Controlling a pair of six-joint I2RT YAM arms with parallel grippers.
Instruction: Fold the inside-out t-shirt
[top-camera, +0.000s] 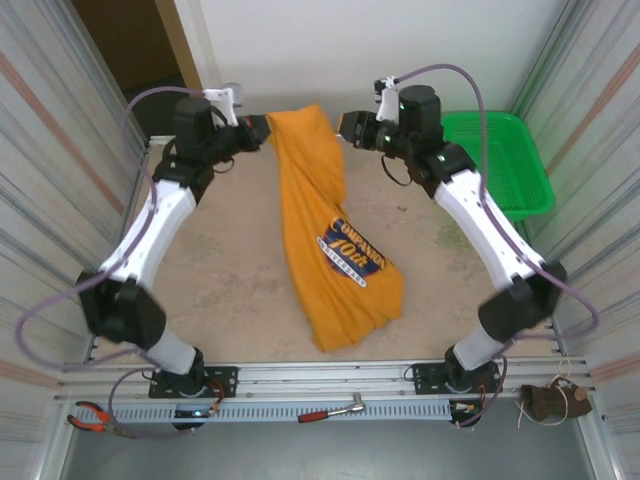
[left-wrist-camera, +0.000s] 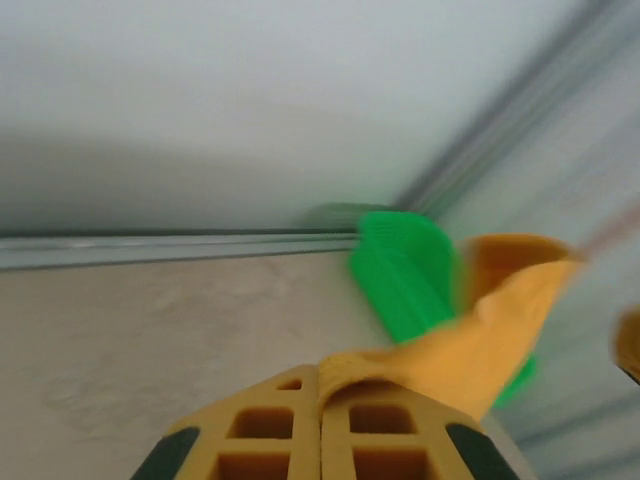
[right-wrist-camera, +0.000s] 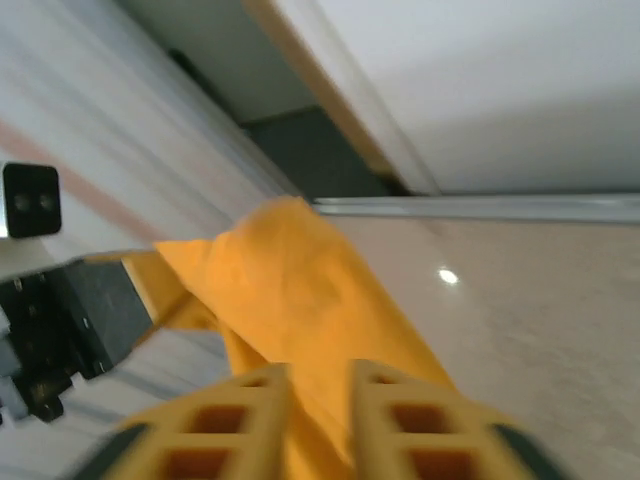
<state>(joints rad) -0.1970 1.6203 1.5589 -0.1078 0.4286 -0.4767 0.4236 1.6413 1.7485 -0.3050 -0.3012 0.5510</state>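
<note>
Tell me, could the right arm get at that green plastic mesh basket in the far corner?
Probably yes. The green plastic mesh basket sits just beside the right arm, nothing lies between them, and the right gripper looks open rather than clamped on the mustard-orange cotton t-shirt next to it.

Left white-and-black arm (top-camera: 155, 225) and right white-and-black arm (top-camera: 480, 215) both stretched to the far side, wrists turned inward, facing each other. Left yellow-fingered gripper (top-camera: 258, 130) (left-wrist-camera: 320, 400) pinches the mustard-orange cotton t-shirt (left-wrist-camera: 480, 340). Right yellow-fingered gripper (top-camera: 345, 125) (right-wrist-camera: 320, 400) has jaws slightly parted.
</note>
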